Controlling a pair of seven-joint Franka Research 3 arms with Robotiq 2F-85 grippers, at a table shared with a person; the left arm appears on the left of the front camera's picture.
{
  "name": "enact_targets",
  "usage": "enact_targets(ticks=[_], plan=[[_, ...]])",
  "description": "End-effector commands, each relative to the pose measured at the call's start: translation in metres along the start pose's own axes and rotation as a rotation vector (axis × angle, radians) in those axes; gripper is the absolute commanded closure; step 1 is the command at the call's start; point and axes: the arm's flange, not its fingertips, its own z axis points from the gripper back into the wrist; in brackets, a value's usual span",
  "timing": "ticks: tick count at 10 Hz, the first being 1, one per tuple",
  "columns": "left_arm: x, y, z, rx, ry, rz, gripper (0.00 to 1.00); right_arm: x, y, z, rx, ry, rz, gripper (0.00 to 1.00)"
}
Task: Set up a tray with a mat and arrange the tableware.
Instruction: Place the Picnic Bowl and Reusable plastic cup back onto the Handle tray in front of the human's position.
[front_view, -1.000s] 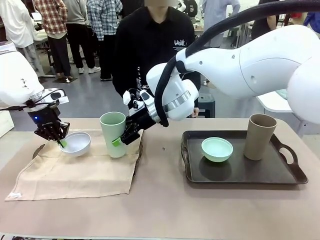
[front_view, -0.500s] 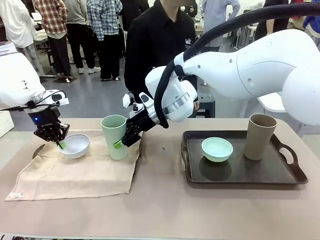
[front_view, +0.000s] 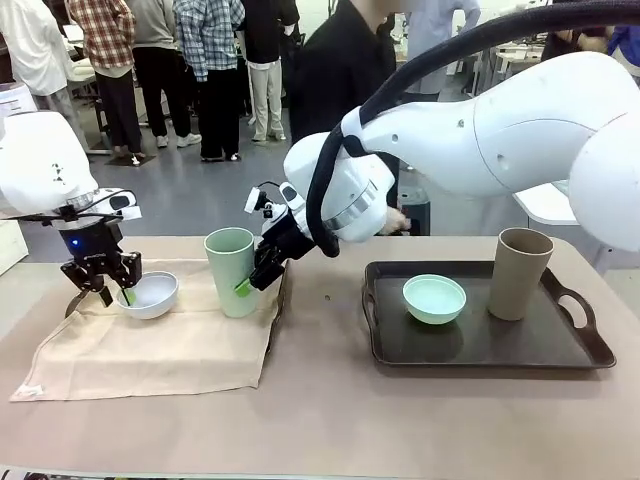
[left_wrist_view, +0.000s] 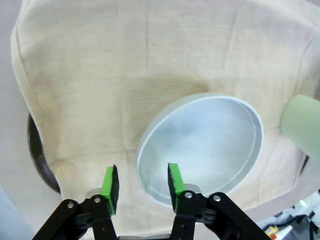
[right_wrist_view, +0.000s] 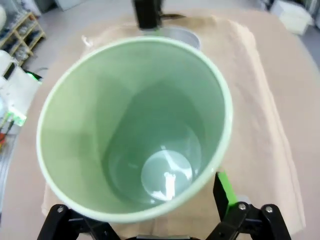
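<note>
Glossy white arms (front_view: 520, 130), black ribbed hose (front_view: 318, 195), silver wrist ring (front_view: 357, 204); black left claw (left_wrist_view: 142, 170), green pads (left_wrist_view: 109, 184)

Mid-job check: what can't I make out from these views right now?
- Right wrist view: the mint green cup hides one finger of the right gripper, so grip or gap cannot be told.
- Front view: the mat covers the tray under it, apart from a dark edge.
- Front view: the tan-brown cup hides its inside behind its own wall.

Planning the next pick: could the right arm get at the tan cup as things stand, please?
Probably yes: the right gripper looks open around the mint cup, gripping nothing, and the tan cup stands upright on the tray, nothing crowding it.
</note>
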Motion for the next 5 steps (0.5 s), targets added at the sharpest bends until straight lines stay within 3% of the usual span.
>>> enact_targets(ticks=[1, 3, 5], plan=[[-0.011, 0.004, 0.019, 0.024, 0.013, 0.012, 0.45, 0.009, 0.027, 0.034, -0.072, 0.140, -0.140, 0.00], [-0.026, 0.008, 0.033, 0.017, 0.017, -0.012, 0.25, 0.011, 0.050, 0.067, -0.116, 0.160, -0.222, 0.00], [-0.044, 0.008, 0.056, 0.046, 0.012, -0.044, 0.06, 0.018, 0.081, 0.097, -0.122, 0.251, -0.453, 0.00]])
